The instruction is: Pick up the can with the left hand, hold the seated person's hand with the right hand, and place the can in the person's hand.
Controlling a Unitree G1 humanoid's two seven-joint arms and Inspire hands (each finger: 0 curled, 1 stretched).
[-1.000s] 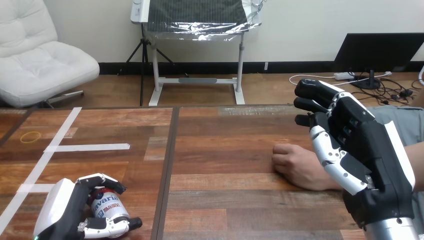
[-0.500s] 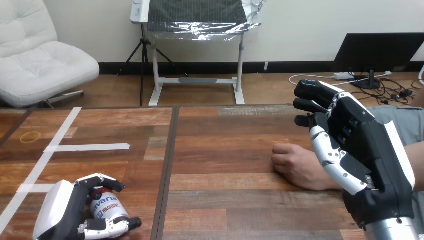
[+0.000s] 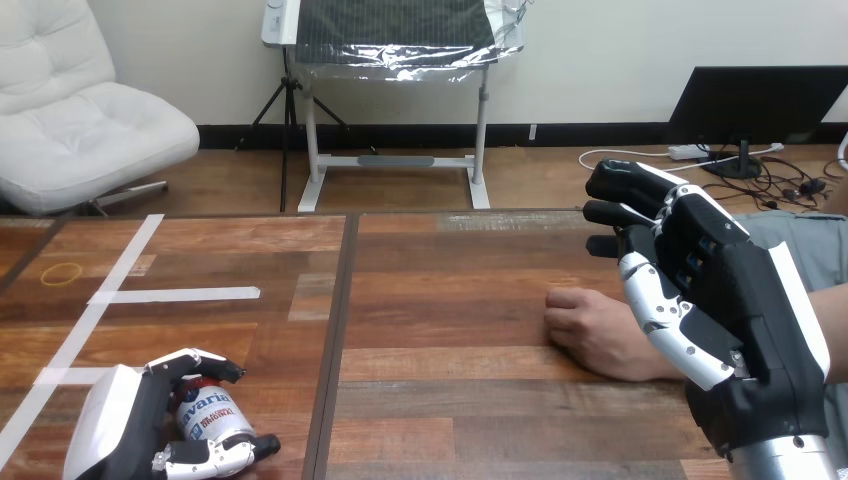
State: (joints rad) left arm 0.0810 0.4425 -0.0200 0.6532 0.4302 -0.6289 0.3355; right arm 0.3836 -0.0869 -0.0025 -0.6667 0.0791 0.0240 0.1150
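Nearest me, my left hand (image 3: 120, 440) has fingers and thumb wrapped round the can (image 3: 212, 420), low at the table's near left edge; whether the can is off the wood, I cannot tell. It looks tilted in my grip, so I judge it could slip or roll out on the carry across.

Over on the right, my right hand (image 3: 720, 300) hangs with fingers loosely curled, holding nothing, across the person's wrist; touching or not, I cannot tell. The person's hand (image 3: 590, 330) rests on the wood as a closed fist: no open palm for a can, and a hasty grab could pinch.

The table (image 3: 450, 260) is dark planks, with bare wood between my hands as working room. Farther left are white tape strips (image 3: 180, 295), then a yellow ring (image 3: 62, 272).
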